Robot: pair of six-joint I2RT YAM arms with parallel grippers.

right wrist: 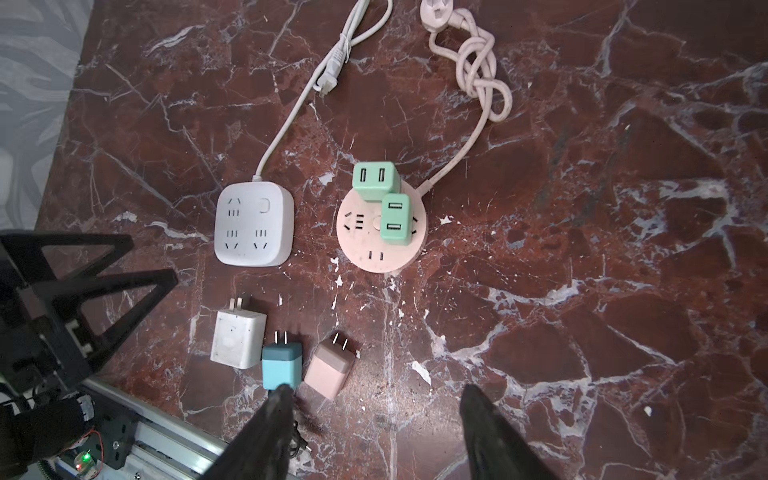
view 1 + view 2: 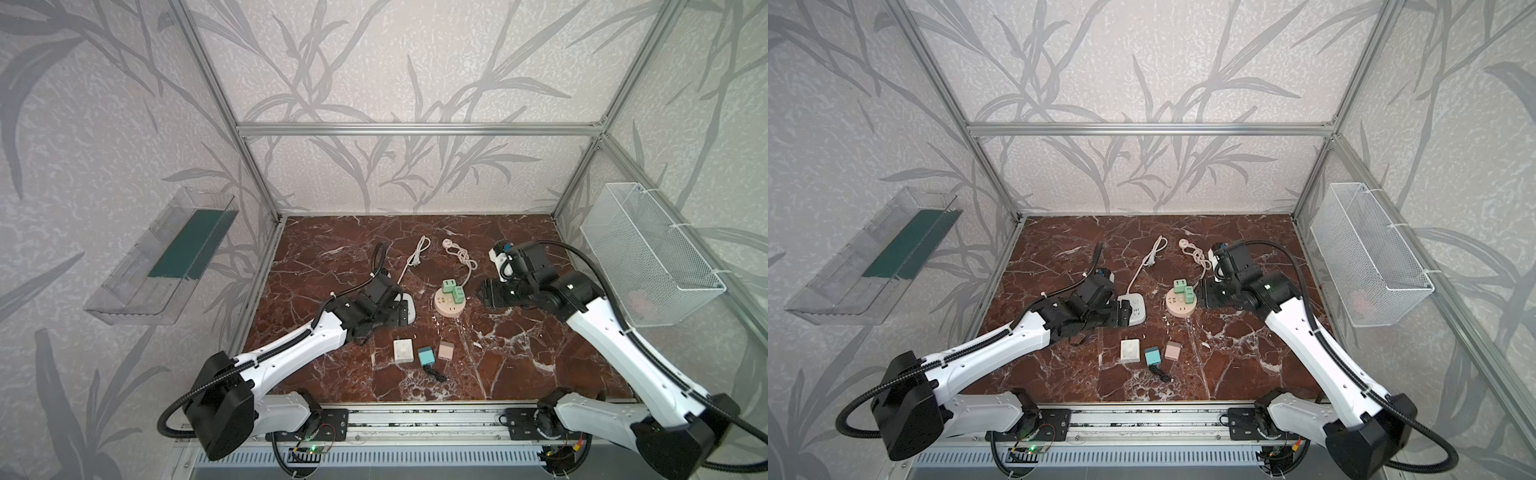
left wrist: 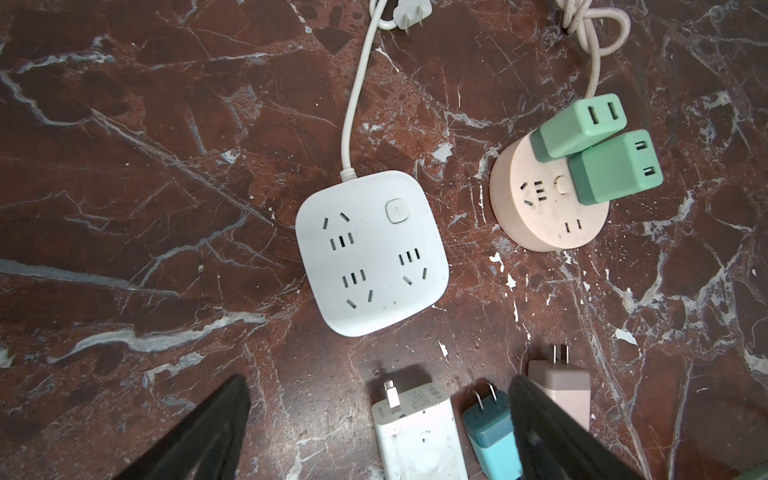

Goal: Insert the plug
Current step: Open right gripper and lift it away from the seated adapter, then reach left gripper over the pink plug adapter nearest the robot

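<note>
Hovering right gripper [image 1: 376, 390]: I see both fingers spread w/ nothing between them. In both top views it is just right of the pink round socket [image 2: 444, 309], not touching it.
Left gripper [image 3: 378, 380]: fingers spread very wide, nothing pinched. In a top view it hangs over the left part of the white square socket [image 2: 1136, 309]; if it touches, I cannot tell.
Sockets: both lie flat approx. mid-table, just beside each other, the square one on the left.
Plugs already in: far green charger [image 1: 374, 180] stands upright at the far edge of the pink round socket. The second green charger [image 1: 395, 220] stands just beside it, more to the right. Their USB ports face up.
Plugs still loose: white charger [image 1: 237, 338], teal charger [image 1: 281, 365] and pink charger [image 1: 330, 368] lie in a row near the front rail. Their prongs point toward the sockets.
Outlets: the square socket shows three sets of open slots and a btn in one corner.
Cables: white cable [image 1: 291, 120] runs from the square socket to the far side, its own plug lying on the marble. The pink cable [image 1: 478, 70] is knotted behind the round socket.
Table [image 1: 582, 208]: red-brown marble w/ white veins.
Walls: wire basket [image 2: 648, 253] on the right, clear shelf [image 2: 162, 257] on the left.
</note>
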